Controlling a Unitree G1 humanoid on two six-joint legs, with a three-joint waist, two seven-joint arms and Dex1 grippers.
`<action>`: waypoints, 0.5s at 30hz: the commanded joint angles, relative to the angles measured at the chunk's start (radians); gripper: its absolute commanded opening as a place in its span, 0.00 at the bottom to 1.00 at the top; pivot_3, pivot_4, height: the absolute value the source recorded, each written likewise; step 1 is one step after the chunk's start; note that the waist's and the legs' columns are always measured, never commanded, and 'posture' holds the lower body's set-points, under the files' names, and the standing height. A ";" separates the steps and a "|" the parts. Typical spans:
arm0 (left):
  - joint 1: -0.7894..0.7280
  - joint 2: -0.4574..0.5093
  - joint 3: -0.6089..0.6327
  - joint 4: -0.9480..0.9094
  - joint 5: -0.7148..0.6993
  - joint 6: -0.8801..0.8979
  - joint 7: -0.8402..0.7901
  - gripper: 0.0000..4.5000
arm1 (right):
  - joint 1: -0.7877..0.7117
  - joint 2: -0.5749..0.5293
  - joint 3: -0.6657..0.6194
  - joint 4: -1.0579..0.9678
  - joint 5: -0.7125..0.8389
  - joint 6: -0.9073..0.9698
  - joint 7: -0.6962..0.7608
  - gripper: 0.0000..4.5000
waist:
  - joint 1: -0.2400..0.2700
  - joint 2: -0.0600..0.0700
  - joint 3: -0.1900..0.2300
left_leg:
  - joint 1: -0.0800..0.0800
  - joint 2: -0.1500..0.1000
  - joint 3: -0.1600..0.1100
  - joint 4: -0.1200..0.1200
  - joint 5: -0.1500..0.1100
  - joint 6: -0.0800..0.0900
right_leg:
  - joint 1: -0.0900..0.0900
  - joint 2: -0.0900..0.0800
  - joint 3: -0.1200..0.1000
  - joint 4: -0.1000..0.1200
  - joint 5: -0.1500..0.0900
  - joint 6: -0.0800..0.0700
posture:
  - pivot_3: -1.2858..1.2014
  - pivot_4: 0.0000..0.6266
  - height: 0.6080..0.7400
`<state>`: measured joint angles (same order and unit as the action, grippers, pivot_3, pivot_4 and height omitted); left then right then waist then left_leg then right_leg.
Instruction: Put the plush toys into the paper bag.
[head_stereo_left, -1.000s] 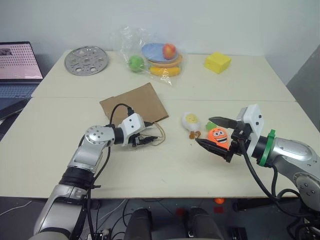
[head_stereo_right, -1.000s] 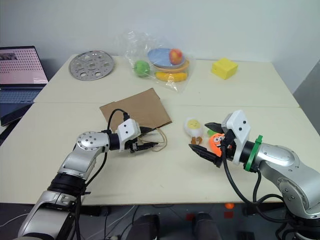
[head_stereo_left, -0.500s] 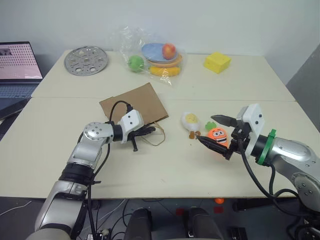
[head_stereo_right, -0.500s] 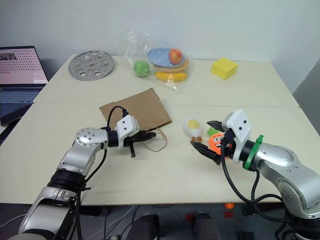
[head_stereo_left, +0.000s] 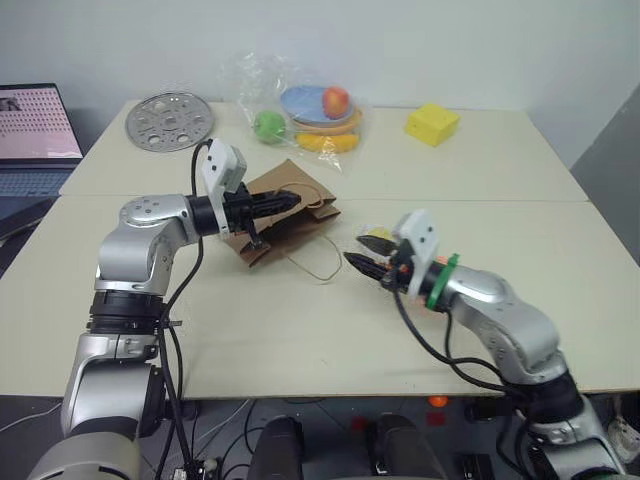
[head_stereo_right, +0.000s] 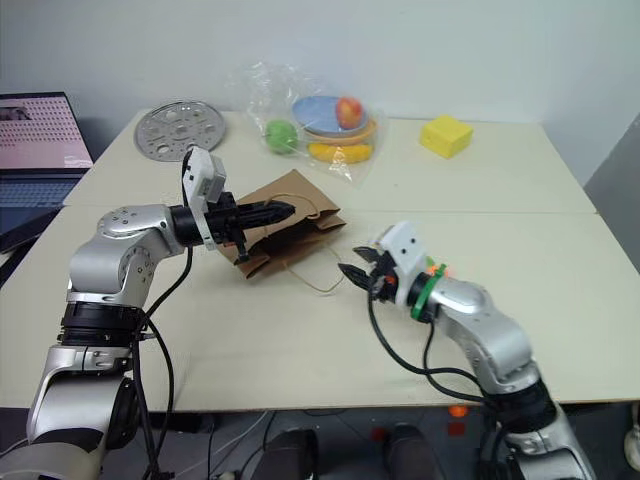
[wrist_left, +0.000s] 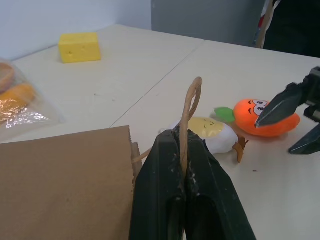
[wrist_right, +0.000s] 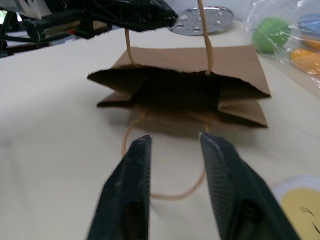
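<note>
Above the paper bag (head_stereo_left: 285, 215), the left end effector (wrist_left: 186, 150) is clamped on one string handle (wrist_left: 190, 107), tenting open the stiff kraft mouth. Beside the bag's mouth, the right end effector (wrist_right: 172, 145) hangs slightly parted, gripping nothing; soft egg toy (wrist_left: 210, 131) and carrot (wrist_left: 262, 117) lie just beyond it. Better to hold the handle high and taut.

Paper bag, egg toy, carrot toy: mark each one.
paper bag (wrist_right: 235, 65): right wrist view, upper brown panel.
egg toy (wrist_left: 210, 127): left wrist view, yellow yolk.
carrot toy (wrist_left: 247, 112): left wrist view, orange face.
</note>
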<state>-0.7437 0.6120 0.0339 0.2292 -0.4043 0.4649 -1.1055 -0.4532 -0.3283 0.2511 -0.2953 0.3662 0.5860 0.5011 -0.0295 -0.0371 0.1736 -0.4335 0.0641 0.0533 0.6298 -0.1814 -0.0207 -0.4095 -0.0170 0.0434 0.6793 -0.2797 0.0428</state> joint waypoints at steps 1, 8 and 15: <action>-0.016 -0.002 0.029 -0.096 -0.062 0.040 -0.004 0.00 | -0.080 0.062 0.027 0.107 -0.065 -0.075 -0.007 0.03 | 0.001 0.000 0.000 | 0.000 0.000 0.000 0.000 0.000 0.000 | 0.000 0.000 0.000 0.000 0.000 0.000 | 0.52 0.24 1.00; -0.001 -0.006 0.035 -0.160 -0.086 0.067 0.030 0.00 | -0.245 0.270 0.044 0.464 -0.168 -0.205 -0.050 0.01 | -0.002 0.000 0.000 | 0.000 0.000 0.000 0.000 0.000 0.000 | -0.001 0.000 0.000 0.001 0.000 0.000 | 0.52 0.24 1.00; 0.012 0.005 0.050 -0.196 -0.099 0.083 0.058 0.00 | -0.363 0.422 0.075 0.874 -0.309 -0.350 -0.106 0.01 | -0.003 0.000 0.000 | 0.000 0.000 0.000 -0.001 0.000 0.000 | -0.001 0.000 0.000 0.001 0.000 0.000 | 0.52 0.24 1.00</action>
<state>-0.7272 0.6034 0.0501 0.0753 -0.4869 0.5463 -1.0556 -0.7931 0.0873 0.3198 0.5499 0.0846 0.2697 0.4050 -0.0323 -0.0374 0.1738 -0.4338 0.0645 0.0534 0.6287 -0.1816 -0.0211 -0.4110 -0.0172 0.0432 0.6804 -0.2795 0.0425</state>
